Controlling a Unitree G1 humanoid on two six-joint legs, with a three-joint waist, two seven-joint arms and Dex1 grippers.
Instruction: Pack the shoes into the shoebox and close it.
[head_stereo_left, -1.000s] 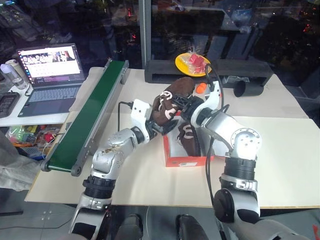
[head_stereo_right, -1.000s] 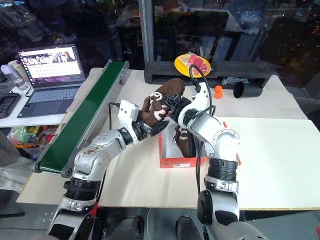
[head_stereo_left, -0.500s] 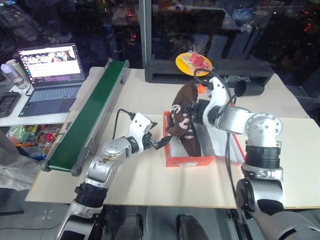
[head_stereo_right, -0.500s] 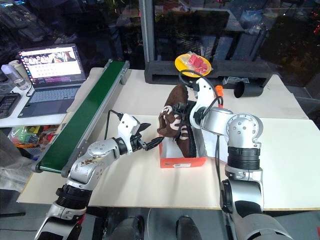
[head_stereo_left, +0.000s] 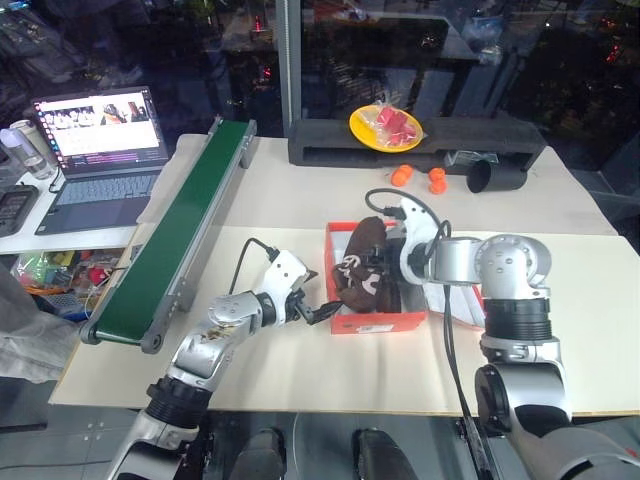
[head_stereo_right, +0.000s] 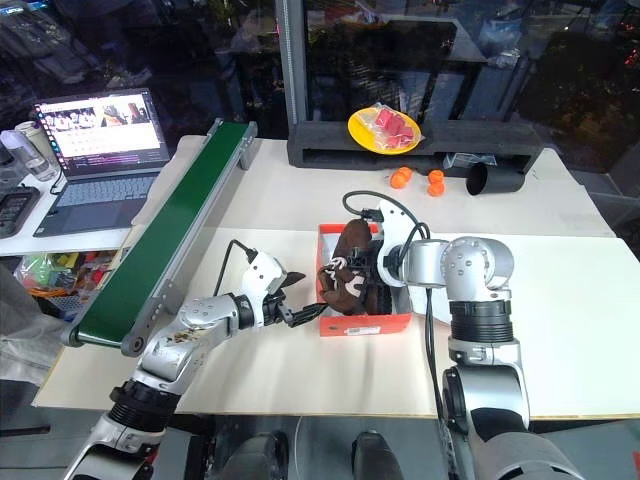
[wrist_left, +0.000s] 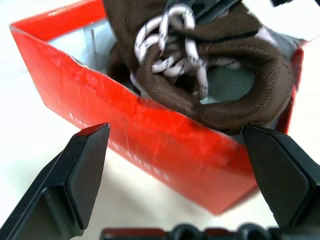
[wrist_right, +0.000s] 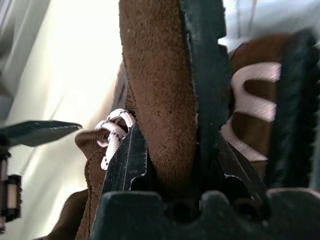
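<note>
Shoe (head_stereo_left: 362, 268) lies lengthwise in shoebox (head_stereo_left: 378, 321); laces facing left.

Dark brown shoes (head_stereo_left: 362, 270) with white laces fill an orange-red shoebox (head_stereo_left: 378, 322), near a green conveyor belt (head_stereo_left: 180, 218) and yellow plate (head_stereo_left: 385, 128).

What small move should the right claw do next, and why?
Probably open and let go: the right claw grips the upper shoe, which already lies in the shoebox on the other one, while the left claw waits open outside the box.
</note>
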